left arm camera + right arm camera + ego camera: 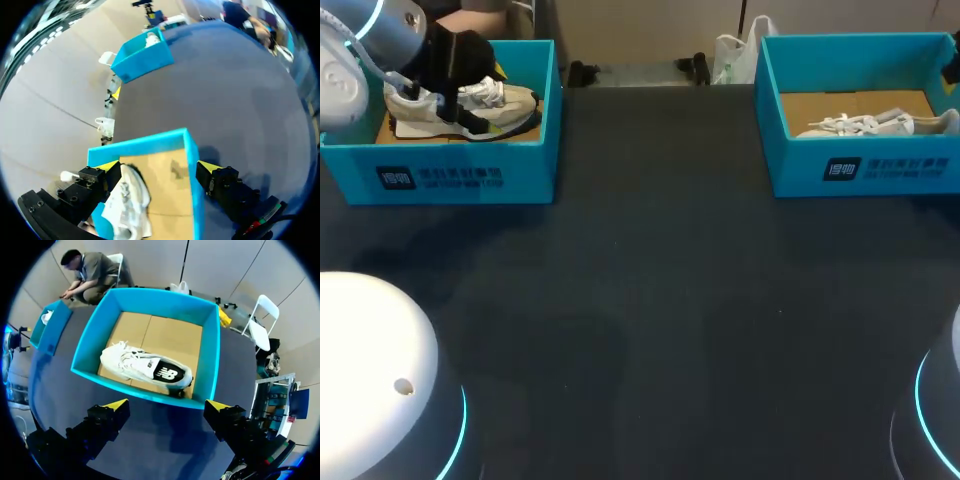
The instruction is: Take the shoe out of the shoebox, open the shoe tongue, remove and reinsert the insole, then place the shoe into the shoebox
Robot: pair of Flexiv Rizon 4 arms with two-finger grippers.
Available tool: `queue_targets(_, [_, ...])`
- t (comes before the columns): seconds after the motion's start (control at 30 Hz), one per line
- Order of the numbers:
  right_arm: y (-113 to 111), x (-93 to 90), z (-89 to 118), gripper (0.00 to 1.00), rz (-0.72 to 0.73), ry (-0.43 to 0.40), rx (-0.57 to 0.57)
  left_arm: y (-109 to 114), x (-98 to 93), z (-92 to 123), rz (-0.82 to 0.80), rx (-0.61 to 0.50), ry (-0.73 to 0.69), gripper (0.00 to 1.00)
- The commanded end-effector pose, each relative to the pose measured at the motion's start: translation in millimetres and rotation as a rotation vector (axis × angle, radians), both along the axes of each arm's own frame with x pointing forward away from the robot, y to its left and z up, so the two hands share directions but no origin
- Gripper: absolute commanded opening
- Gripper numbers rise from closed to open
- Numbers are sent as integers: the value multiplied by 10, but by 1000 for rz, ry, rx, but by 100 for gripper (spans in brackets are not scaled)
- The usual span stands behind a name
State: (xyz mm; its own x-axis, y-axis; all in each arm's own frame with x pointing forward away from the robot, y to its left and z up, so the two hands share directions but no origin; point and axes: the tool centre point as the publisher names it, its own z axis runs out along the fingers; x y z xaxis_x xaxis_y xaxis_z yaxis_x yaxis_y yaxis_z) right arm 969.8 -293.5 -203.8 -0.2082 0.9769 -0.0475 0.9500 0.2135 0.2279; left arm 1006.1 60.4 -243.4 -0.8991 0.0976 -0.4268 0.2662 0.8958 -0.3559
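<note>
From the head view, the black table point(670, 300) carries two blue boxes at its far edge, well apart. The left arm point(375, 30) hangs over the left shoebox point(470, 175), where a cream shoe point(490, 105) lies inside. In the right shoebox point(860, 170) a white shoe point(870, 125) sits upright. In the left wrist view, the left gripper point(159, 167) is spread wide and grips nothing. One yellow tip is down by the cream shoe point(127, 200) and the other sits outside the box wall point(192, 165). The shoe lies close to the first finger on the cardboard floor. In the right wrist view, the right gripper point(166, 405) is also spread wide and empty, poised above the table just short of the right shoebox point(140, 392). The white shoe point(145, 370) sits upright against the box's near wall.
</note>
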Motion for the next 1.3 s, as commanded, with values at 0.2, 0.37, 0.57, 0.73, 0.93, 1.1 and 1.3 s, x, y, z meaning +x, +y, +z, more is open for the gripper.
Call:
queue_targets(0.2, [0, 3, 0, 100, 0, 0, 0, 67, 69, 46, -100, 52, -10, 100])
queue_targets(0.37, [0, 3, 0, 100, 0, 0, 0, 67, 69, 46, -100, 52, -10, 100])
queue_targets(0.57, [0, 3, 0, 100, 0, 0, 0, 22, 61, 95, -277, 77, -65, 100])
queue_targets(0.73, [0, 3, 0, 100, 0, 0, 0, 270, 215, 230, -575, 61, -95, 100])
queue_targets(0.93, [0, 3, 0, 100, 0, 0, 0, 479, 338, 298, -828, 124, -110, 100])
queue_targets(1.1, [0, 3, 0, 100, 0, 0, 0, 638, 437, 276, -1084, 256, -158, 100])
queue_targets(1.3, [0, 3, 0, 100, 0, 0, 0, 868, 642, 286, -1325, 431, -224, 100])
